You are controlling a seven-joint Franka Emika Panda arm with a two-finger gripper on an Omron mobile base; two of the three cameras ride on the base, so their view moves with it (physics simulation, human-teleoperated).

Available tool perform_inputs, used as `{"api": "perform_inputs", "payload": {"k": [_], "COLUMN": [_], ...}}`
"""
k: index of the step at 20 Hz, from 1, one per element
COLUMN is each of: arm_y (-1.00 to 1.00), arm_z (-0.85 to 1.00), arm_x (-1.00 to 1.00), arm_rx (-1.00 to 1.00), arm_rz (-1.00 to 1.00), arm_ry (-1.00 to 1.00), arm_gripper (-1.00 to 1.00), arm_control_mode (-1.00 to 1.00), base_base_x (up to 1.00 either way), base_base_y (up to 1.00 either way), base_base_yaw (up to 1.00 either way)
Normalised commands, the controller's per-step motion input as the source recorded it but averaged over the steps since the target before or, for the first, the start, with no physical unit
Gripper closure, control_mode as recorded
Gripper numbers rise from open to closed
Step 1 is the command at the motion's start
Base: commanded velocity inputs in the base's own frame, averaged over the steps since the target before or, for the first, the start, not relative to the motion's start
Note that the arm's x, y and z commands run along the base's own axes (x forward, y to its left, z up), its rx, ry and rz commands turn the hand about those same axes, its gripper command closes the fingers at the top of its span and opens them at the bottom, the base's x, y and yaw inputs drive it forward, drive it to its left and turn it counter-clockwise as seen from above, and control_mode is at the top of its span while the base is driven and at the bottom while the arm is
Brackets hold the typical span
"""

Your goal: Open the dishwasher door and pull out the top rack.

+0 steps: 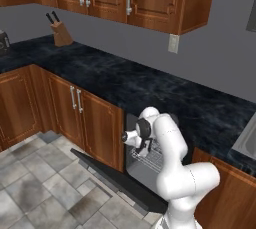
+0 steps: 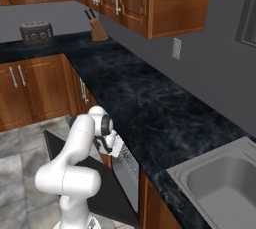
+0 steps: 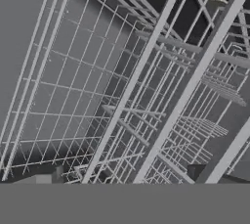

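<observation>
Jaws stand wide apart and hold nothing: in the hand view the two dark fingertips [image 3: 57, 173] sit spread at the bottom edge, with wires of the rack [image 3: 146, 96] running between and past them. Gripper [image 1: 143, 149] is right at the front of that rack, at the mouth of the dishwasher, pointing in and down; whether a fingertip touches a wire cannot be told. From the left base view the rack [image 1: 156, 159] shows as a pale wire grid just behind the hand, partly hidden by the white arm. From the right base view the gripper [image 2: 111, 147] hangs beside the grid [image 2: 129, 163], which sits just under the counter edge. Below, the door [image 1: 117, 180] is down, a dark slab sloping out over the tiled floor [image 1: 35, 183]; on the right side it spreads dark under the arm [image 2: 107, 193]. Brown cabinets [image 1: 85, 115] flank the opening to the left. Black counter [image 1: 125, 83] runs above, a knife block [image 1: 61, 33] at its far end, a toaster [image 2: 36, 32] in the corner, a sink [image 2: 225, 183] close on the right.
</observation>
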Motion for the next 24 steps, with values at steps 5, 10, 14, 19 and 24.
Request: {"api": "perform_inputs", "payload": {"k": [5, 10, 14, 19, 24], "arm_y": [0.31, 0.53, 0.81, 0.93, 0.94], "arm_z": [-0.64, -0.67, -0.71, -0.71, -0.62], "arm_x": [-0.14, -0.43, -0.93, -1.00, -1.00], "arm_rx": [0.06, 0.03, 0.01, 0.00, 0.03], "arm_rz": [0.00, 0.00, 0.00, 0.00, 0.00], "arm_ry": [0.32, 0.28, 0.19, 0.16, 0.17], "arm_gripper": [-1.00, -1.00, -1.00, -1.00, -1.00], "arm_control_mode": [-1.00, -1.00, -1.00, -1.00, -1.00], "base_base_x": [0.00, 0.00, 0.00, 0.00, 0.00], "base_base_y": [0.00, 0.00, 0.00, 0.00, 0.00], "base_base_yaw": [0.00, 0.00, 0.00, 0.00, 0.00]}}
